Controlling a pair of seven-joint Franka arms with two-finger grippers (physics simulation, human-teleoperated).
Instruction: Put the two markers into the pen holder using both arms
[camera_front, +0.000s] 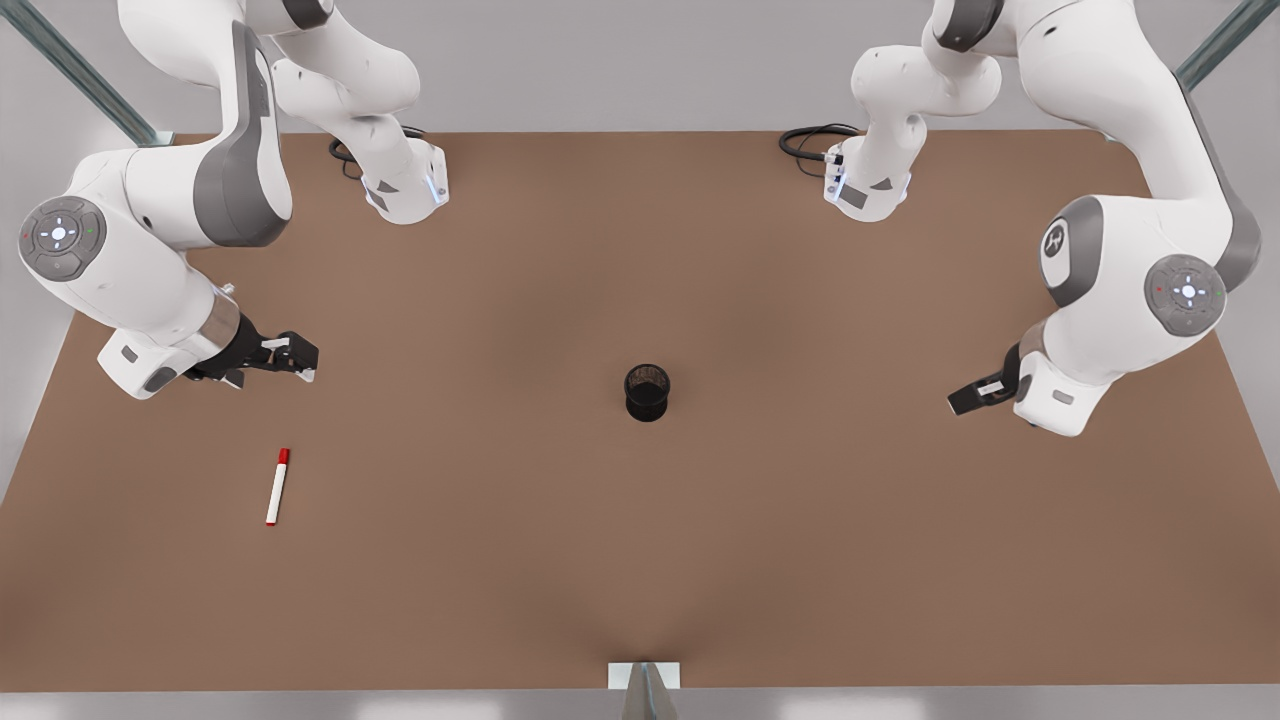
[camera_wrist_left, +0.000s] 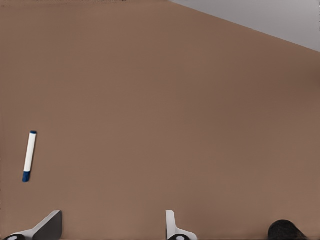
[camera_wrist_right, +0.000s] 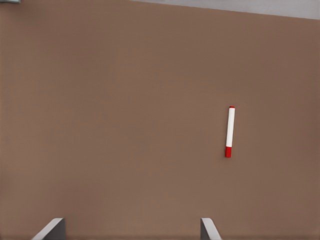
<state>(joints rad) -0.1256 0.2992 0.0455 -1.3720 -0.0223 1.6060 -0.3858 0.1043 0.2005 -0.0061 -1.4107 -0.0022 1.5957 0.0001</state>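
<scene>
With both pairs of fingers spread and empty, the right gripper (camera_front: 290, 355) should settle squarely over the red marker (camera_front: 277, 487) near the surface's edge, the left gripper (camera_front: 968, 397) over the blue marker (camera_wrist_left: 29, 156), before the central pen holder (camera_front: 647, 391).

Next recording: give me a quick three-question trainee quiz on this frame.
1. True or false: the red marker stands inside the pen holder.
2. The left gripper, at the front view's right, looks down on a marker. Its cap is: A red, B blue, C green?
3. Fill in: the right gripper, at the front view's left, has its jaws ____.

Key: 1 false, it lies flat on the table; 2 B; 3 open.
</scene>
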